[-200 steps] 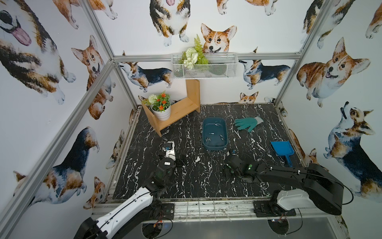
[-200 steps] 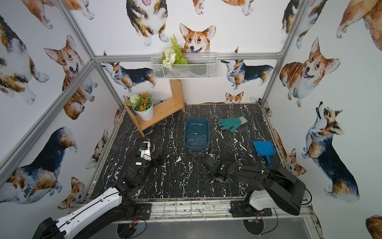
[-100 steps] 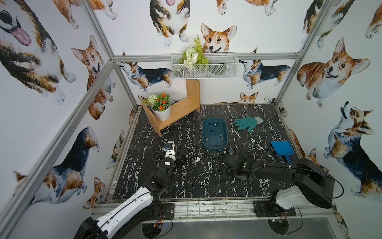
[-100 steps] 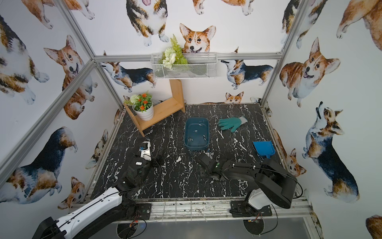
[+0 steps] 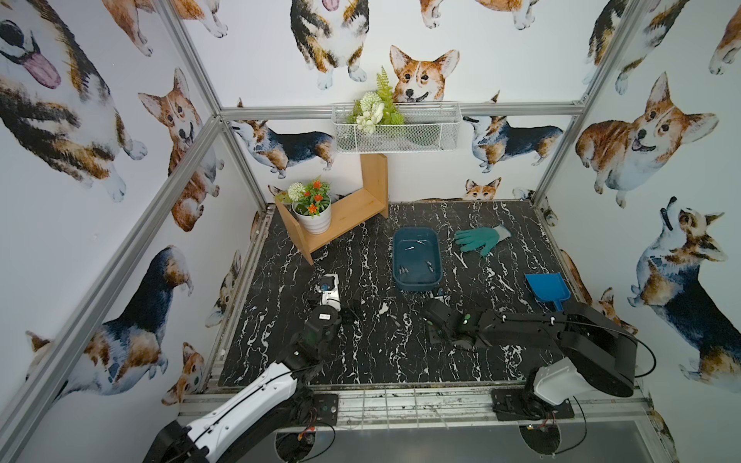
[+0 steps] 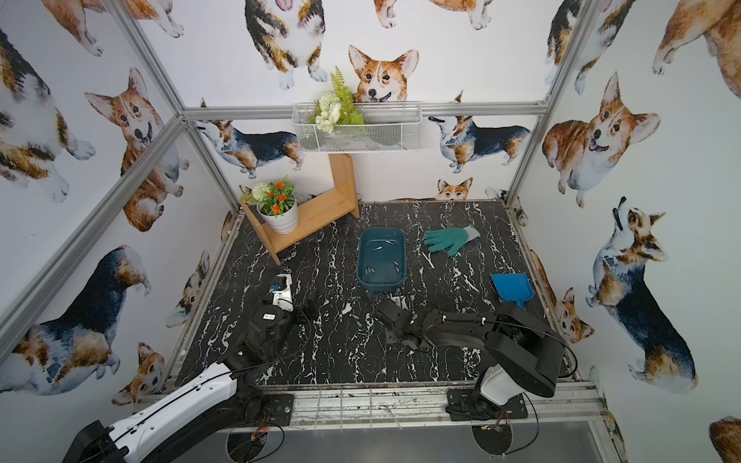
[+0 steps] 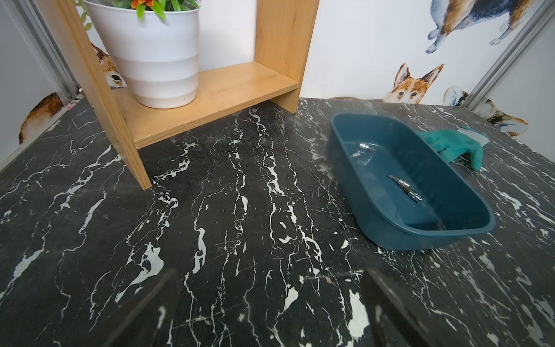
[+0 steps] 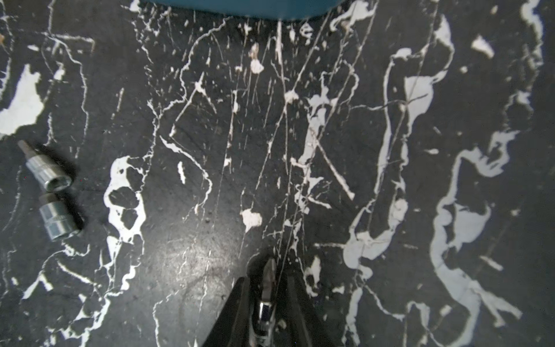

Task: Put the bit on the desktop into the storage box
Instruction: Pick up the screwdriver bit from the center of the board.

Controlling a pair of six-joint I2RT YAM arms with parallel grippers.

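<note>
Bit (image 8: 268,288) sits pinched between the right end effector (image 8: 267,300) fingers.

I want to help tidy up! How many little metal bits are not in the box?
3. One short bit lies beside another on the black table. One pointed bit is between the right gripper's fingers. More may be hidden.

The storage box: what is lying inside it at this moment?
Inside the storage box several small metal bits lie loose on its floor; the top views show about five. The near wall hides part of the floor in the left wrist view.
</note>
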